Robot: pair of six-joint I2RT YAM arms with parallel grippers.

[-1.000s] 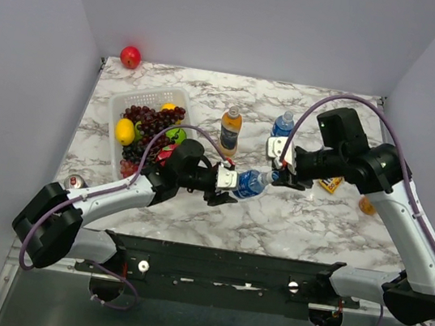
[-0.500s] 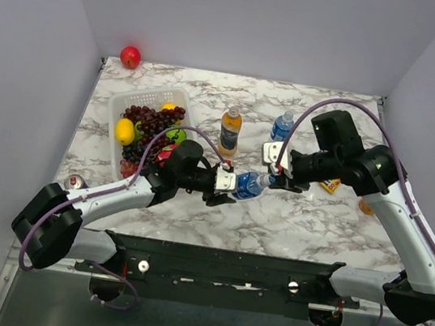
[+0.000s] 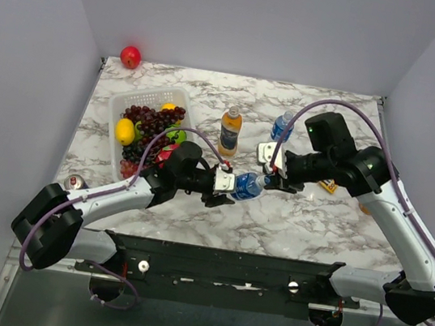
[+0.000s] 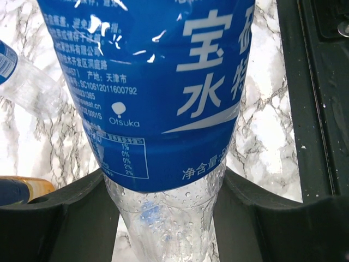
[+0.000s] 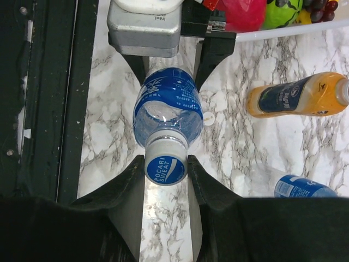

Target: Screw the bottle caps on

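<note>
My left gripper (image 3: pixel 227 183) is shut on the lower body of a clear bottle with a blue label (image 3: pixel 247 185), held tilted off the table with its neck toward the right arm. The label fills the left wrist view (image 4: pixel 158 82), between my dark fingers (image 4: pixel 60 218). My right gripper (image 3: pixel 269 176) is shut on the bottle cap (image 5: pixel 166 168), white-sided with a blue top, sitting on that bottle's neck (image 5: pixel 168 101). An orange drink bottle (image 3: pixel 230 130) and a second blue-labelled bottle (image 3: pixel 283 124) stand behind. A small white round cap (image 5: pixel 209 118) lies on the marble.
A white basket (image 3: pixel 140 102) of fruit stands at the left, a red apple (image 3: pixel 130 56) in the far left corner, a can (image 3: pixel 75 183) at the near left edge. A yellow packet (image 3: pixel 331 183) and another orange bottle (image 3: pixel 367 205) lie under the right arm.
My right gripper has moved slightly left, still shut on the cap end of the held bottle. The left gripper with the bottle has hardly moved.
</note>
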